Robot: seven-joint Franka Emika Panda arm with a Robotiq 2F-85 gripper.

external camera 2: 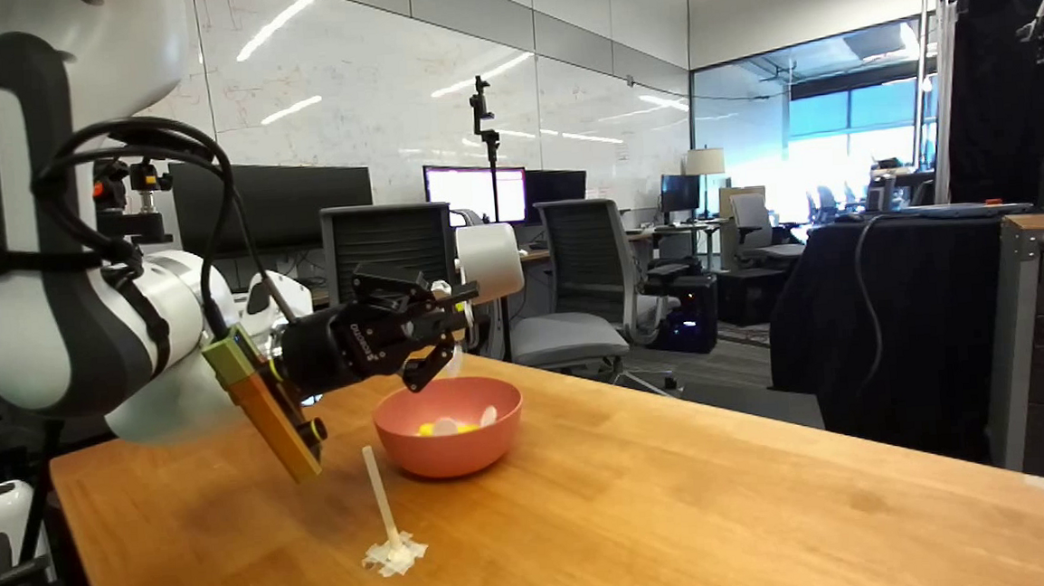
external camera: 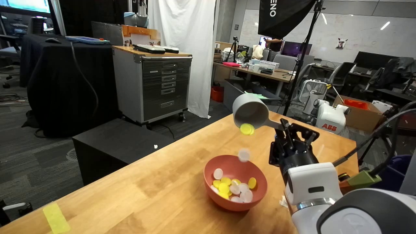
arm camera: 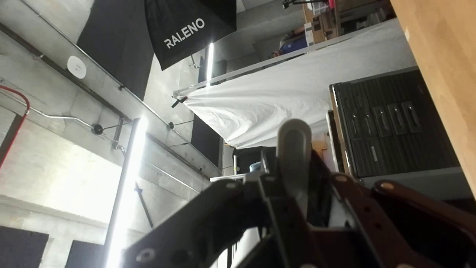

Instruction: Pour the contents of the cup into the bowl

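While wrist shows handle (arm camera: 295, 163), both exterior views, bowl (external camera 2: 452, 453)

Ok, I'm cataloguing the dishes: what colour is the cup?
The cup is grey, best seen in an exterior view.

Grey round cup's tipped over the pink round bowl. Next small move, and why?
I'd tip the grey round cup slightly further, without shifting it sideways: yellow discs show at its lowered lip, and a blurred whitish disc is airborne above the pink round bowl, so the pour looks well aimed but probably unfinished.
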